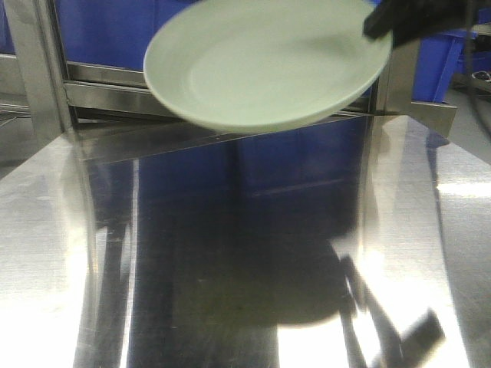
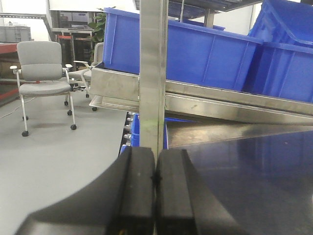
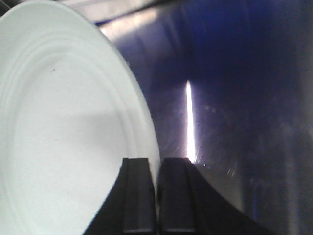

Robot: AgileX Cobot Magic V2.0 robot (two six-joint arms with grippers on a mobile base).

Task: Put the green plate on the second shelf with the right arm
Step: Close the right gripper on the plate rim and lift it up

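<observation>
The right gripper (image 3: 157, 165) was clamped on the rim of the green plate (image 1: 268, 65), carrying it clear above the steel surface (image 1: 61, 230). The plate was blurred and seemingly tilted, and the edge grip would likely let it slide in flat. The left gripper (image 2: 155, 161) sat shut on nothing, out of the way.

green plate (image 1: 261, 65): off the surface, tilted, slightly blurred, high in the view
right end effector (image 1: 377, 27): black tip clamped on the plate's right rim
desk (image 1: 46, 253): shiny steel, dark reflection under the plate
blue bins (image 1: 107, 31): behind the steel frame (image 1: 34, 69)
</observation>
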